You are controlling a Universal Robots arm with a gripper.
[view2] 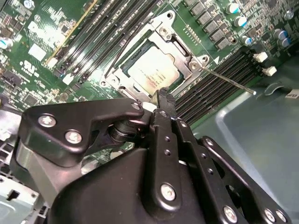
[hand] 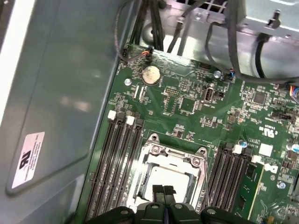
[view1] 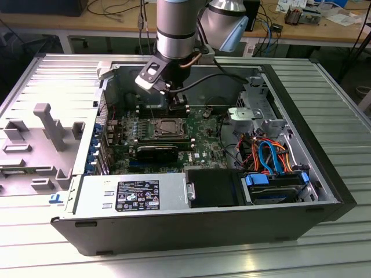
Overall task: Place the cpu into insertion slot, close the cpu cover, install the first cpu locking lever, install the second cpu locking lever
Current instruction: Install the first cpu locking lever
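A robotics or electronics lab is indicated: an opened dark grey metal computer case (view1: 191, 231) is laid on a ribbed aluminium bench (view1: 330, 92), and a long wooden bench (view1: 104, 22) behind is strewn with loose dark cables (view1: 116, 8).

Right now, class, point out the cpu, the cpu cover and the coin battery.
cpu (view2: 154, 70): second wrist view, middle of its silver top.
cpu cover (view2: 183, 55): second wrist view, metal frame strip.
coin battery (hand: 150, 74): first wrist view, round face centre.

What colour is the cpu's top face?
The cpu is pale silver-grey, best seen in the second wrist view.
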